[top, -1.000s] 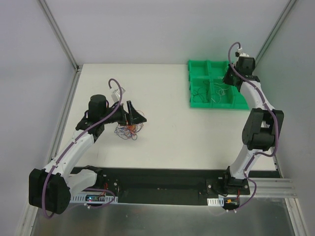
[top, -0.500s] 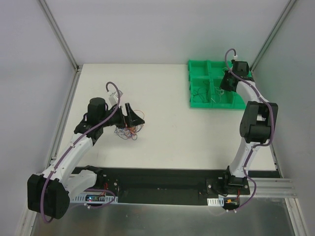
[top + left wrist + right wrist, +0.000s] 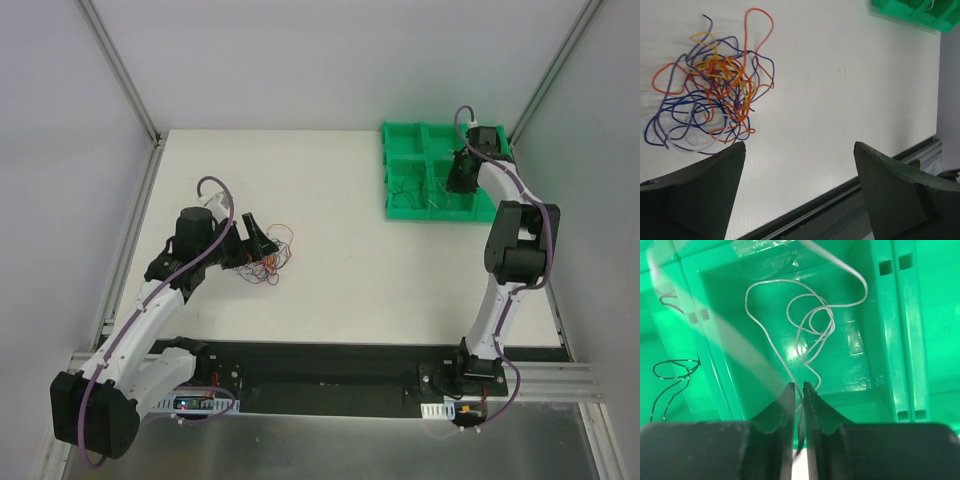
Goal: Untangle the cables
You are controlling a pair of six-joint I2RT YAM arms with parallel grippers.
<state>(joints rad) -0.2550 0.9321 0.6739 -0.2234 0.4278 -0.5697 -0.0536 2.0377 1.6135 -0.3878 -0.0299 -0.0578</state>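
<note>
White table (image 3: 350, 260), grey walls (image 3: 300, 60); left gripper (image 3: 799, 146) spread; right gripper (image 3: 799, 387) pinching white cable (image 3: 840, 264).

Cables (image 3: 266, 266) lie right by the left claw (image 3: 257, 240). A green tray (image 3: 400, 212) is under the right claw (image 3: 462, 180).

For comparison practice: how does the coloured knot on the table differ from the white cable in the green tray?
The knot has many strands, orange, purple, blue; the white cable is one strand. The knot lies on the table; the white cable in the green tray. The knot sits free before the open left tool; the white cable runs between the right tool's nearly closed jaws. Both are thin, curly.
</note>
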